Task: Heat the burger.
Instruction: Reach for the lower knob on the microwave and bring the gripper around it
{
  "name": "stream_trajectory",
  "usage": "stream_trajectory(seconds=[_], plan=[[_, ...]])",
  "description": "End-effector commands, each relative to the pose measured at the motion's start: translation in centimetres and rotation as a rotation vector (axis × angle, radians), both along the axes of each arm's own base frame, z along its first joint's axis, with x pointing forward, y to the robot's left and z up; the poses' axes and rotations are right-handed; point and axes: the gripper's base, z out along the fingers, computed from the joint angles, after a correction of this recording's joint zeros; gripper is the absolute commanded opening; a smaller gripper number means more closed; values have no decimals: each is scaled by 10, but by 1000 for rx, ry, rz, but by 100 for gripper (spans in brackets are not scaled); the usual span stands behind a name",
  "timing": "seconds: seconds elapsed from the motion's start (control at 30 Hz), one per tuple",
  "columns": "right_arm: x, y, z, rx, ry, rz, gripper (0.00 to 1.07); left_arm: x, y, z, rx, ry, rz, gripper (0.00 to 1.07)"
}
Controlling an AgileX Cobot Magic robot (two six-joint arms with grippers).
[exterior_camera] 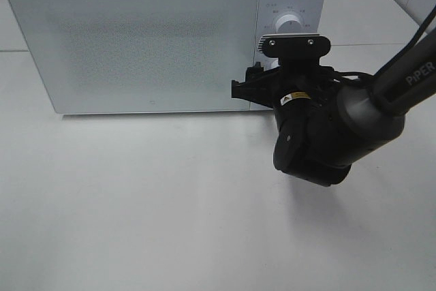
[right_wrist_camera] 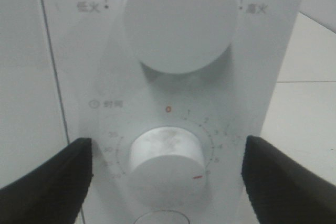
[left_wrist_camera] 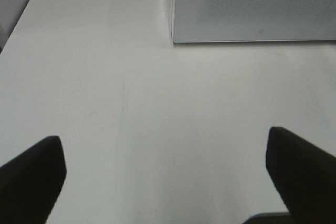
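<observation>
1. The white table (exterior_camera: 170,202) fills most of the high view. I see no burger on it in any camera.
2. The microwave (exterior_camera: 136,39) sits at the back of the table with its door (exterior_camera: 129,52) shut. The frosted front hides the inside. I judge the burger is already in there, but I can't confirm it.
3. The right arm (exterior_camera: 354,114) reaches in from the right to the control panel (exterior_camera: 289,5), beside the door.
4. The left gripper (left_wrist_camera: 164,140) hangs over bare table in front of the microwave. Its jaws are spread wide and hold nothing, so it looks parked.
5. The right gripper (right_wrist_camera: 168,161) faces the panel with its jaws apart. One finger stands on each side of the lower knob and neither touches it, so it grips nothing.
6. The upper knob (right_wrist_camera: 181,19) has its red line pointing straight up, between the low and high heat labels.
7. The lower knob (right_wrist_camera: 167,156) is the timer, with a ring of minute marks around it.
8. Its small red mark (right_wrist_camera: 198,176) sits well round from the zero at the top. I read that as time dialled in. If so, loading, closing and setting are done, and what's left is backing the arm off and later fetching the burger. I can't tell whether the oven is running.
</observation>
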Motion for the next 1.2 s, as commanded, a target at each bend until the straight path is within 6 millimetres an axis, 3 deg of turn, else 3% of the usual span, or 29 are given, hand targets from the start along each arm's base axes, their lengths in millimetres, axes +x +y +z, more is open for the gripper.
stream_trajectory(seconds=[0.03,0.3,0.57,0.63,0.67,0.7,0.77,0.8,0.83,0.87,0.93,0.97,1.2], plan=[[6,-3,4,11,-29,-12,75,-2,0,0,-4,-27,8,98],[6,-2,4,15,-24,-3,73,-2,0,0,-4,-27,8,98],[8,0,1,9,-19,10,63,-2,0,0,-4,-27,8,98],[8,0,2,9,-27,8,52,-2,0,0,-4,-27,8,98],[8,0,2,9,-27,8,52,-2,0,0,-4,-27,8,98],[8,0,2,13,-23,8,42,-2,0,0,-4,-27,8,98],[8,0,1,14,-13,12,37,-2,0,0,-4,-27,8,98],[8,0,1,14,-11,12,23,-2,0,0,-4,-27,8,98],[8,0,1,14,-11,12,23,-2,0,0,-4,-27,8,98],[8,1,1,14,-11,13,11,-2,0,0,-4,-27,8,98],[8,1,1,14,-11,13,7,-2,0,0,-4,-27,8,98],[8,1,1,14,-11,13,0,-2,0,0,-4,-27,8,98],[8,0,1,13,-19,13,0,-2,0,0,-4,-27,8,98]])
